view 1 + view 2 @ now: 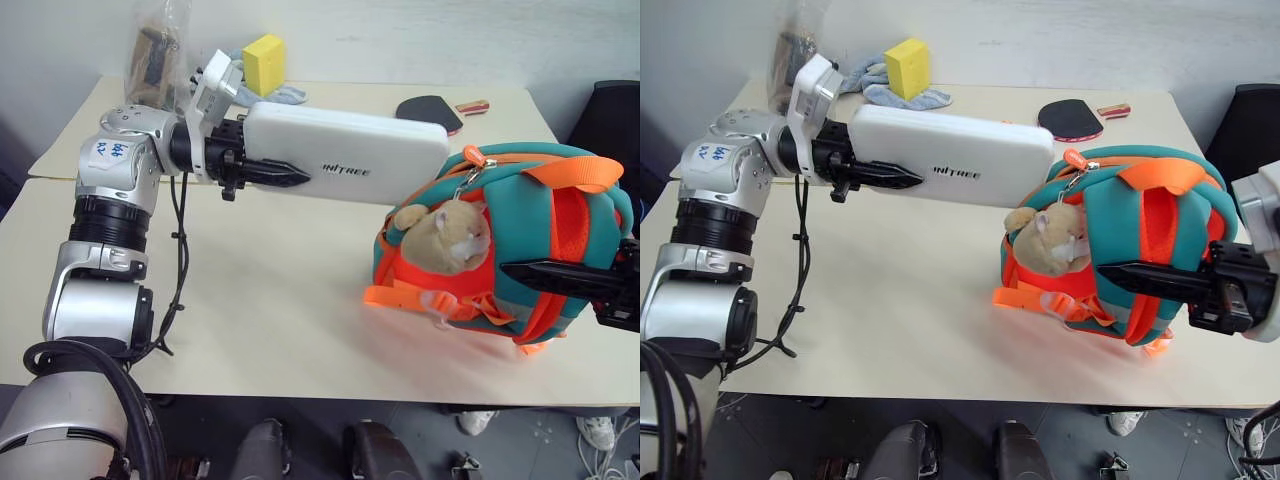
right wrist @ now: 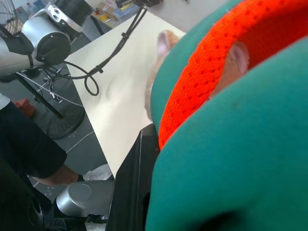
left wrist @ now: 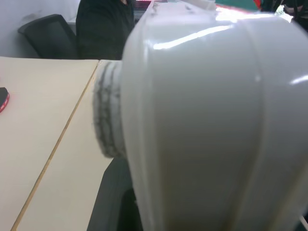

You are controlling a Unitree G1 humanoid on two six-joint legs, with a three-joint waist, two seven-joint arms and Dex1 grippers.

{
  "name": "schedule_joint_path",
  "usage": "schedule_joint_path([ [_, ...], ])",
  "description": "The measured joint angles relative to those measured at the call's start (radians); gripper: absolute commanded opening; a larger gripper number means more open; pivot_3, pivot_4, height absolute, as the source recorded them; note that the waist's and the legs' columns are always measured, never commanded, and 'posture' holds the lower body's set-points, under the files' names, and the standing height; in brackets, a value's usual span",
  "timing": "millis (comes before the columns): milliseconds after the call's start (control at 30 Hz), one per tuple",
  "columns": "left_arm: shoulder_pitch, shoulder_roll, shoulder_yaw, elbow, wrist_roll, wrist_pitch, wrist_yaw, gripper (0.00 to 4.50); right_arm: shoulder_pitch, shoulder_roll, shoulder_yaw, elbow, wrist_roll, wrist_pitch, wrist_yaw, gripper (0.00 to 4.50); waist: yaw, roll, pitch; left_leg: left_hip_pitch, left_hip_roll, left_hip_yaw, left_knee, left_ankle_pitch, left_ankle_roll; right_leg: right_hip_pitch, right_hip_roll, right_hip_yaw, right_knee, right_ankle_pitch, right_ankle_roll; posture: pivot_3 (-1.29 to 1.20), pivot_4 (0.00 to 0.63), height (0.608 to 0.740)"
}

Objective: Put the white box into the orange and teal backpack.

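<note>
**One box held at the mouth of one backpack**

One white box (image 1: 345, 155) is gripped at its end by the left gripper (image 1: 262, 172), whose fingers are clamped on it; it is held level above the table (image 1: 260, 310), its far end touching the top of the one orange and teal backpack (image 1: 1145, 245). The backpack is stood near the table's right edge and is pinched by the closed right gripper (image 1: 1140, 277). One plush hamster (image 1: 445, 238) is hung on its front. One yellow sponge (image 1: 906, 66), one cloth (image 1: 905, 95), one paddle (image 1: 1072, 118) and one clear bag (image 1: 155, 50) are seen along the far edge. The tabletop is pale beige, set against a white wall
</note>
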Motion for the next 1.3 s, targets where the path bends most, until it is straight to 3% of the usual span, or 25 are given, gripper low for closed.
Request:
schedule_joint_path([
  [467,0.039,-0.217,-0.051,0.009,0.098,-0.135,0.027,1.26,0.0,0.024,0.02,-0.083,-0.012,-0.046,-0.003,0.03,0.002,0.0,0.0,-0.001,0.0,0.0,0.002,0.0,0.0,0.0,0.0,0.0,0.001,0.0,0.0,0.0,0.15,0.74],
  [667,0.03,-0.369,-0.057,-0.006,0.123,-0.114,0.126,1.26,-0.005,0.053,0.093,-0.144,-0.011,-0.099,-0.048,0.03,0.003,0.0,0.0,-0.001,0.0,0.0,0.002,0.0,0.0,0.0,0.0,0.0,0.0,0.0,0.0,0.0,0.15,0.74],
  [800,0.035,-0.493,-0.112,-0.024,0.217,-0.112,0.286,1.26,-0.004,0.096,0.129,-0.161,-0.008,-0.136,-0.102,0.03,0.004,0.0,0.0,-0.001,-0.001,0.0,0.003,0.0,0.0,0.001,0.0,0.0,0.0,0.0,0.0,0.0,0.15,0.74],
  [933,0.049,-0.524,-0.138,-0.054,0.243,-0.063,0.35,2.53,0.017,0.126,0.143,-0.196,-0.001,-0.16,-0.139,0.0,-0.002,-0.001,0.0,0.0,0.0,0.0,0.002,0.0,0.0,0.001,0.001,0.001,0.001,0.0,0.0,0.0,0.15,0.74],
  [1167,0.123,-0.389,-0.089,-0.244,0.187,0.098,0.344,4.44,0.103,0.173,0.142,-0.273,-0.007,-0.207,-0.171,0.0,-0.005,0.0,0.0,0.004,0.002,0.0,-0.003,0.002,-0.004,0.001,0.004,0.003,0.002,0.0,0.0,0.0,0.15,0.74],
  [1300,0.156,-0.232,-0.04,-0.319,0.139,0.116,0.264,4.48,0.134,0.202,0.148,-0.304,-0.009,-0.24,-0.207,0.0,-0.003,0.0,0.0,0.005,0.002,0.0,-0.003,0.002,-0.004,0.001,0.004,0.003,0.003,0.0,0.0,0.0,0.15,0.74],
])
